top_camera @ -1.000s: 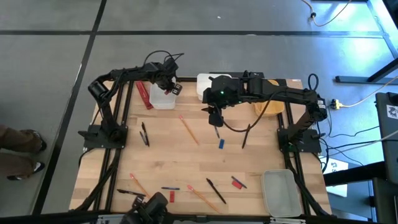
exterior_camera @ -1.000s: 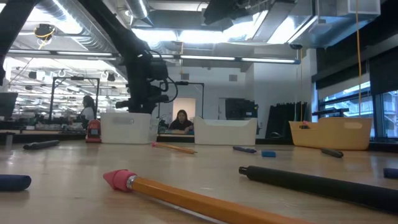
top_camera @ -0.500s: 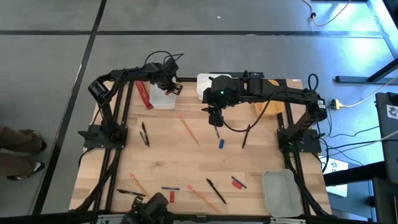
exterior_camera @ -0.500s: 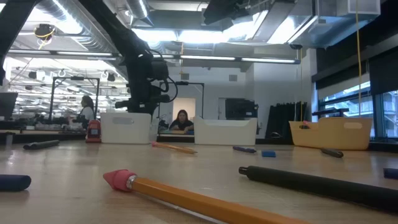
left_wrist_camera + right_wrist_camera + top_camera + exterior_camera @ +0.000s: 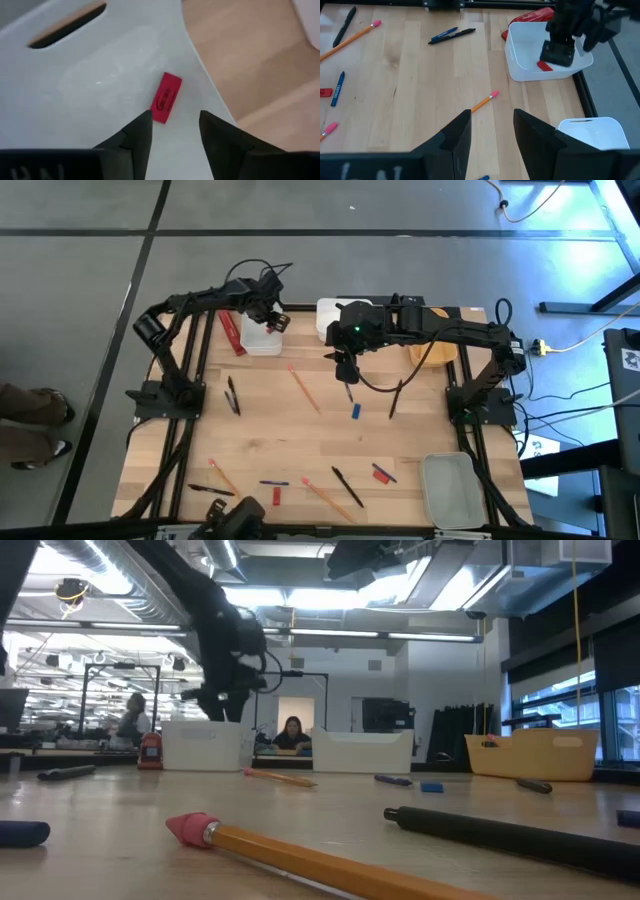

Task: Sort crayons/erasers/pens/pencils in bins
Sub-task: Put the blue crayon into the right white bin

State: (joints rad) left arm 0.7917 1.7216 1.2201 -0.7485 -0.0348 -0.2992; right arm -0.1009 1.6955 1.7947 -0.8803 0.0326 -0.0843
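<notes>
Above the narrow white bin at the table's far edge, my left claw hangs with its fingers parted and nothing between them. A red eraser lies loose on the bin's floor just past my fingertips, newly let go. My right claw waits with fingers spread over mid-table, near a pencil. Other pens and pencils lie scattered on the wood.

Light wooden table: bins along the frame's upper edge, grey bin lower right, pencils, pens and small red and blue pieces scattered between
</notes>
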